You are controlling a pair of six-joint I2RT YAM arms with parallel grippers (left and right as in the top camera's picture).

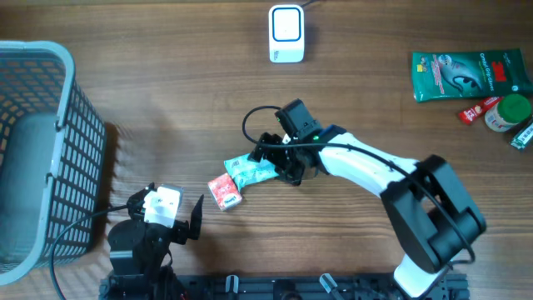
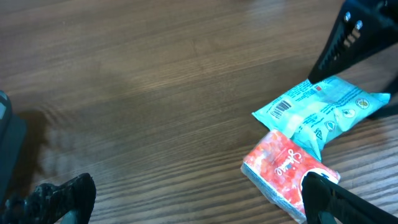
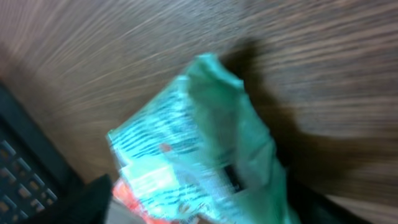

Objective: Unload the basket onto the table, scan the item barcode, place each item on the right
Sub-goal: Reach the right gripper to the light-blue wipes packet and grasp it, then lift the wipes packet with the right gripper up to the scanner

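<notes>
teal crinkled packet (image 2: pixel 323 109), barcode face up, mid-frame in the overhead view
glossy foil touches a red packet (image 2: pixel 287 168); right gripper (image 1: pixel 279 162) at it, grip unclear; left gripper (image 1: pixel 166 208) jaws apart.

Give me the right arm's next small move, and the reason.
Probably close the right gripper on the end of the teal packet and lift it slightly. It lies flat on the table, touching the red packet, with the gripper at its right end; the blurred wrist view doesn't show a firm grip. The scanner sits well apart at the far edge.
</notes>
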